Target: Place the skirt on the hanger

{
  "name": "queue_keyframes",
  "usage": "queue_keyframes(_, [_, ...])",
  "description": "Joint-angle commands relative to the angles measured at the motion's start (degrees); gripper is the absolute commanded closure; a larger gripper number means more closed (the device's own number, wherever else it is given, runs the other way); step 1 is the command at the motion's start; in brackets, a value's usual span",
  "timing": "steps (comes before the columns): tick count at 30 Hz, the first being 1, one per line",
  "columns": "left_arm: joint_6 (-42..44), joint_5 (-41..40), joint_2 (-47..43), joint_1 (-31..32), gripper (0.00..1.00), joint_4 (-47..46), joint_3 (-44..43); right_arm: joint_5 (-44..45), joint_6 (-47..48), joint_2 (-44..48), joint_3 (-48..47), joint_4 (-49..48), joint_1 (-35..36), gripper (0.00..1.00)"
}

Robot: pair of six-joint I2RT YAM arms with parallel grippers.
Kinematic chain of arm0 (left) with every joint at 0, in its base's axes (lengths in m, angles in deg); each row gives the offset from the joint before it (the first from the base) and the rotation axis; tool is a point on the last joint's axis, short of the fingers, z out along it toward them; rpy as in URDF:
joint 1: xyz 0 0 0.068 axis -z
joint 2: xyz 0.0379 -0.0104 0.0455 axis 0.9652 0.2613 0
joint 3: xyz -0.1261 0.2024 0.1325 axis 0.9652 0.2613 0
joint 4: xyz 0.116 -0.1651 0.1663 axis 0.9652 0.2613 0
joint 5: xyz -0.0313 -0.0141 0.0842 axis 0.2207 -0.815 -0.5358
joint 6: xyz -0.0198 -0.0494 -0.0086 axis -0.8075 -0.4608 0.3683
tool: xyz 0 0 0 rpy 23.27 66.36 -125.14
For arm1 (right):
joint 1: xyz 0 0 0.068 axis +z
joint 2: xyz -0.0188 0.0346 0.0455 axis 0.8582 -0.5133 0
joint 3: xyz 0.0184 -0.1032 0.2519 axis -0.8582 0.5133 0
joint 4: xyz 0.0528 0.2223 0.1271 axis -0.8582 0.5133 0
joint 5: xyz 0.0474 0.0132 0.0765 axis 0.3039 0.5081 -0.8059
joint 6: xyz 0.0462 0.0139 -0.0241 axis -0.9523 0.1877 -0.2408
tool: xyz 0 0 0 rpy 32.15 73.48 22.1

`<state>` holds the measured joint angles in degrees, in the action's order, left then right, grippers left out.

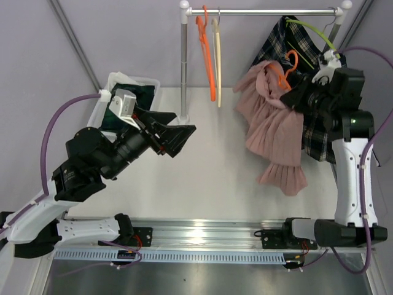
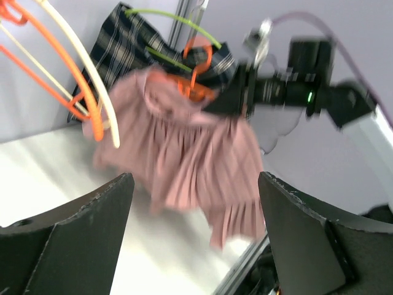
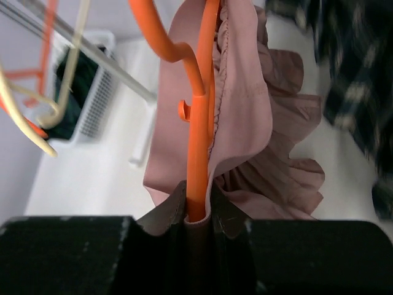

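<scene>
1. Skirt (image 1: 273, 132): pink and pleated, it hangs in the air at about 2 o'clock over the table (image 1: 202, 184), draped on the orange hanger (image 3: 198, 141), with its hem near the table top.
2. My right pincer (image 3: 198, 218) is clenched on the hanger's shaft, and a fold of the waistband is caught in the same grip.
3. My left pincer (image 1: 177, 136) is released, its jaws spread wide. It hovers at about 9 o'clock and touches nothing.
4. I judge the step in hand to be getting the hook up onto the rail (image 1: 270, 11) at 12 o'clock. To do it well I should keep the clamp firm, lift smoothly so the cloth doesn't slide off, and steer the hook clear of the plaid (image 1: 282, 40) already hanging there.
5. The skirt looks bunched to one side, so my free pincer may need to even out the waistband first.
6. Only the right wrist view shows the cloth pinched against the hanger.
7. The top view shows the rail, the basket (image 1: 132, 80) at 10 o'clock and the gap between my arms.
8. The left wrist view is blurred, but it shows the skirt's pleats from the front.
</scene>
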<state>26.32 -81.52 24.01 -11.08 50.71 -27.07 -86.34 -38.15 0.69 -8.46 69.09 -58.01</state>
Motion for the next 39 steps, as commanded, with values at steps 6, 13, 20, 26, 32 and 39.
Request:
queue_keyframes(6, [-1.36, 0.60, -2.80, -0.22, 0.12, 1.90, 4.18, -11.83, -2.82, -12.48, -25.40, -10.69, -5.50, 1.00])
queue_keyframes(13, [-0.49, 0.07, -3.77, -0.22, 0.12, 2.78, 4.62, -9.63, -6.43, -22.25, -36.77, -14.64, -6.64, 1.00])
queue_keyframes(20, [0.57, -0.63, -3.68, -0.22, 0.12, 3.74, 3.56, -6.47, -8.19, -28.14, -39.25, -19.90, -7.34, 1.00])
queue_keyframes(26, [0.48, -1.42, -3.94, -0.22, 0.12, 4.27, 3.65, -6.12, -8.10, -31.75, -40.75, -18.61, -7.61, 1.00])
queue_keyframes(32, [-0.04, -1.16, -3.33, -0.22, 0.13, 4.36, 3.39, -4.36, -7.66, -28.59, -33.19, -20.01, -7.61, 1.00])
queue_keyframes(39, [-0.83, -1.86, -3.85, -0.22, 0.13, 5.06, 3.83, -4.27, -7.31, -25.07, -26.06, -21.59, -7.61, 0.99])
